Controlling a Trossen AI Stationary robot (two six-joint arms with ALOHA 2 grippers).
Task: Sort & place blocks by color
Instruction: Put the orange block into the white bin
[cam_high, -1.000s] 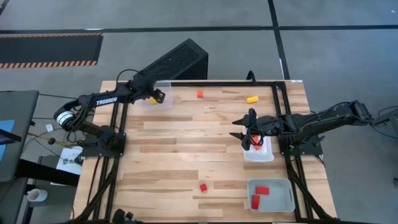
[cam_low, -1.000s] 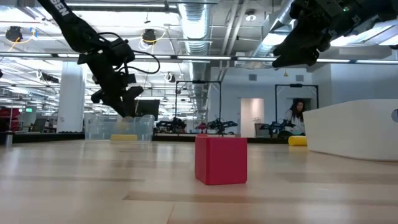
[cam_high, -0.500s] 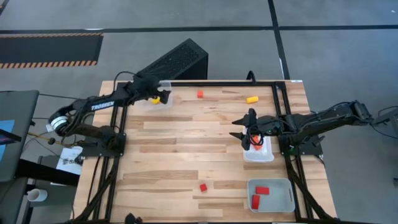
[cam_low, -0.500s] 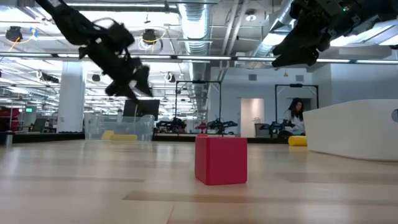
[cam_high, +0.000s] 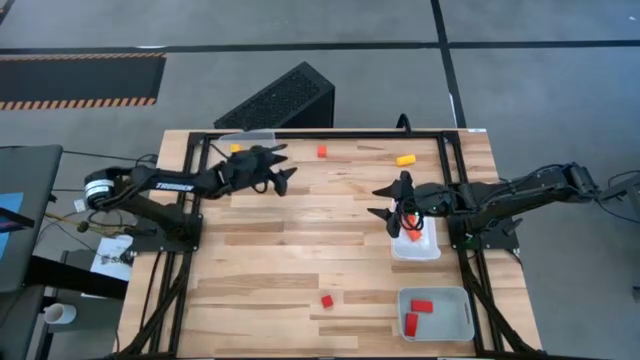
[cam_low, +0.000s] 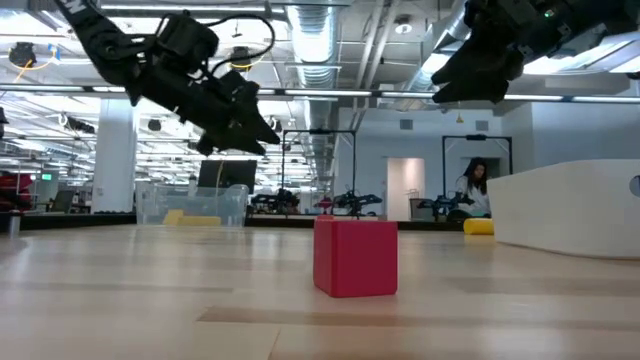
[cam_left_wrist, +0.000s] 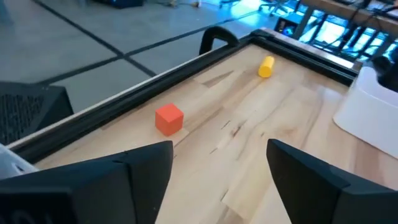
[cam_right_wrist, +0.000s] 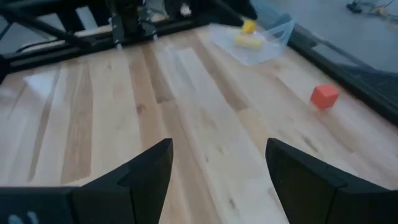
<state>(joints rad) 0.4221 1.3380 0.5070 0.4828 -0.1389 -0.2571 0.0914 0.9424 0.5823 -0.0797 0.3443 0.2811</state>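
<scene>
In the high view my left gripper (cam_high: 284, 180) is open and hangs over bare wood, just to the right and near side of the clear tray (cam_high: 246, 136), which holds yellow blocks (cam_high: 235, 148). My right gripper (cam_high: 376, 203) is open, left of the white tray (cam_high: 415, 248) with orange blocks (cam_high: 413, 235). Loose on the table lie a red-orange cube (cam_high: 322, 151), a yellow bar (cam_high: 405, 159) and a red cube (cam_high: 326, 300). The left wrist view shows the cube (cam_left_wrist: 168, 119) and the bar (cam_left_wrist: 266, 66) ahead of the open left gripper (cam_left_wrist: 217, 180). My right gripper (cam_right_wrist: 217, 180) is empty too.
A grey tray (cam_high: 435, 313) at the near right corner holds two red blocks. A black frame (cam_high: 350, 133) runs along the table's far edge and sides. A dark box (cam_high: 285, 98) stands beyond the far edge. Bare wood lies between the two arms.
My left gripper has swung away from above the clear tray, toward the table's right and near side, and now points across the table. The yellow blocks stay in the tray. My right arm has kept still.
</scene>
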